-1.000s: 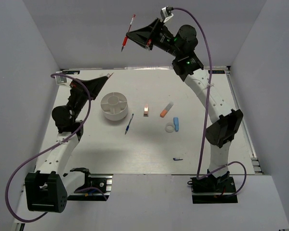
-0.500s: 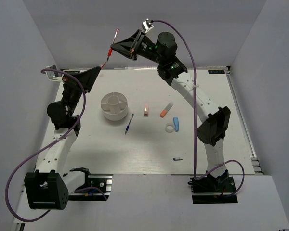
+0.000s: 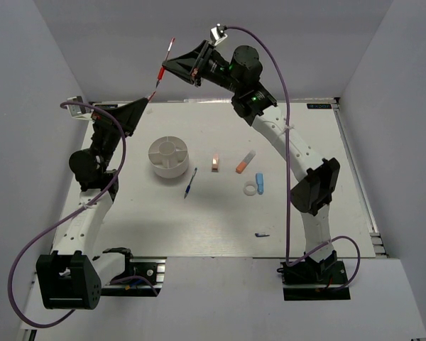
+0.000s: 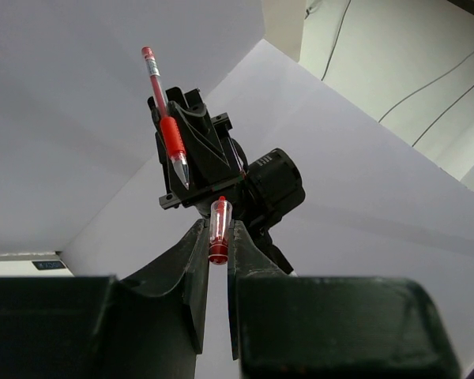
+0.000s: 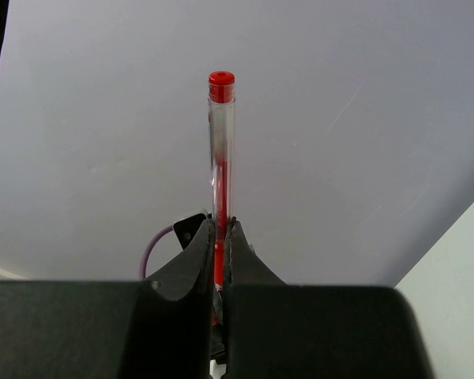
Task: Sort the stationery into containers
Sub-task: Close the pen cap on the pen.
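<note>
Nearest: blue cap (image 3: 262,234) on table (image 3: 199,220), then blue pen (image 3: 190,182) & white tub (image 3: 169,158) further back, all apart. L gripper (image 4: 213,237), raised by far edge, is clamped on red cap (image 4: 218,230). Beyond & higher, R gripper (image 5: 220,233) pinches red pen (image 5: 221,142), tip near the red cap, not touching.

There were two pens, one red pen (image 3: 162,72) and one blue pen (image 3: 190,182), and two small caps, one red cap (image 4: 218,229) and one blue cap (image 3: 263,234). There was one each of a round white divided tub (image 3: 169,172), a tan clip (image 3: 215,163), an orange-white stick (image 3: 246,163), a light-blue eraser (image 3: 260,183) and a white ring (image 3: 250,189).
</note>
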{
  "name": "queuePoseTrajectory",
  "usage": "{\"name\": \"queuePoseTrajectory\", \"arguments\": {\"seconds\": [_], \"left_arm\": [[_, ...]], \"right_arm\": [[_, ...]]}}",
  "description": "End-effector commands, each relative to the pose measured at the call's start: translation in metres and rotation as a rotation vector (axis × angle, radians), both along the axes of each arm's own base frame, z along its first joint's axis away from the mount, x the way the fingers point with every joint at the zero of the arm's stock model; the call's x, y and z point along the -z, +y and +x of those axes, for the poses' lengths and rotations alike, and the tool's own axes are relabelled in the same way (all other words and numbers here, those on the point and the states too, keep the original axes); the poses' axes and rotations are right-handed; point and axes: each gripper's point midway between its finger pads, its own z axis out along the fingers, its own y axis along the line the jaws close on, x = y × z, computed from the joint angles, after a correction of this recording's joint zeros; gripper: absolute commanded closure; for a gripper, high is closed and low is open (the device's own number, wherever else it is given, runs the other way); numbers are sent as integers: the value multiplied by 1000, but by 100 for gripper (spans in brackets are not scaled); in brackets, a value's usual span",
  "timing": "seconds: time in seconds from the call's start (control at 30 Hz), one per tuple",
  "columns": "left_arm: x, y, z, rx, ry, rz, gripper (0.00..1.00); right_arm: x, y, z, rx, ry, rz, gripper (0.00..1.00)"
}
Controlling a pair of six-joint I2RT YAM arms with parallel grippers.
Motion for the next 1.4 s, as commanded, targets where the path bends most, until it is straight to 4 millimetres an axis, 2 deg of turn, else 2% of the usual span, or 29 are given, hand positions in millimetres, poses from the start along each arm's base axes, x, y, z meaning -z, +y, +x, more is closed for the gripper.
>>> {"name": "queuePoseTrajectory", "arguments": {"seconds": [0.0,0.37,1.37], "left_arm": [[-4,2,-4,-16,-22,5,100],[1,1,-4,-20,-19,21,100],[-1,1,-2,-24,-16,23,100]], "right_arm": [[-38,-4,-22,-15,-72,75,100],[-45,-1,-32,-27,-95,91,100],[-34,-2,-36,-42,-103,60,100]]}}
